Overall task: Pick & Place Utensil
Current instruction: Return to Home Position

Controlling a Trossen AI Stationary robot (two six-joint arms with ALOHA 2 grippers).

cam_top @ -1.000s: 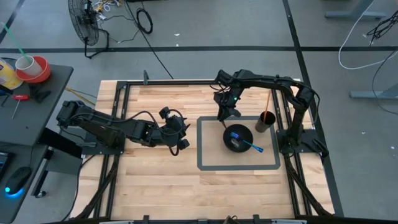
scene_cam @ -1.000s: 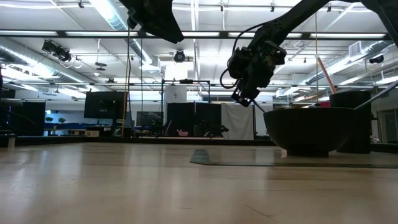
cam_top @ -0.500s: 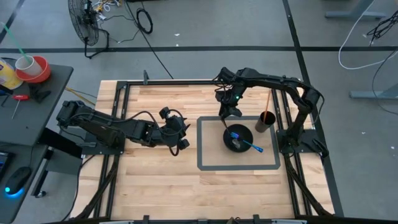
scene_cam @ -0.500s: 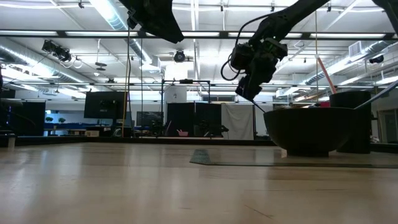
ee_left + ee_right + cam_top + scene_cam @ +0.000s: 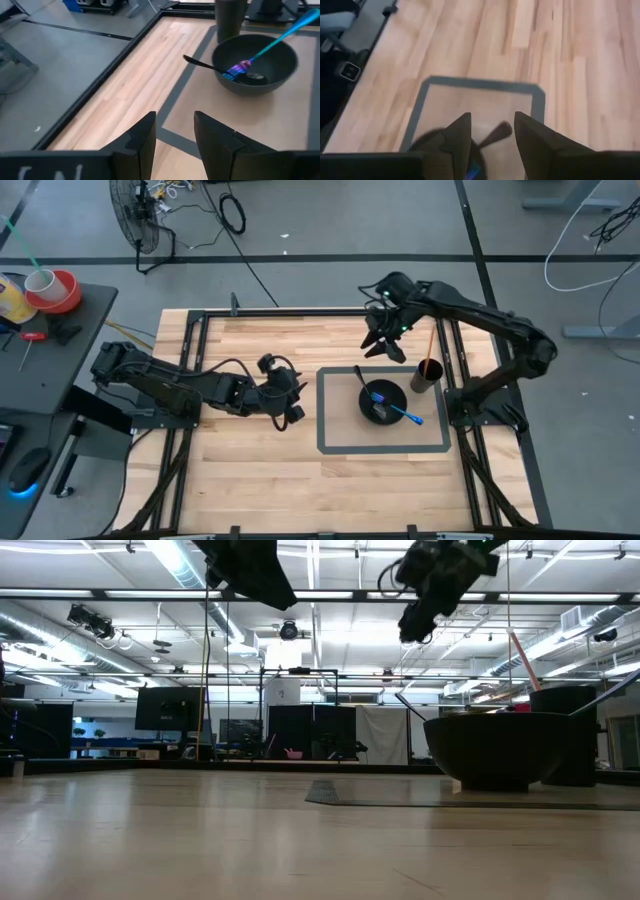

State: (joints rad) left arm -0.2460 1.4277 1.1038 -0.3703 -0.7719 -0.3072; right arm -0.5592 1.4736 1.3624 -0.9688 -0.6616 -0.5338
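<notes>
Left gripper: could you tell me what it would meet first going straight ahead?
Likely the grey rectangle border on the wooden table, short of the round black bowl; depth is unclear.

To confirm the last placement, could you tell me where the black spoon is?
In the high view, the black spoon rests in the black bowl, right of centre, beside the blue fork, with its handle over the rim.

- White lettering (image 5: pixel 47 173) is showing at the lower left of the left wrist view, on the dark body behind the left hand (image 5: pixel 175 131). The frame edge is cutting it off, and only something like an "N" is coming through.
- The monitor (image 5: pixel 165 708) at the left of the low view is displaying nothing legible.
- Nothing else is reading as text, label or number.
</notes>
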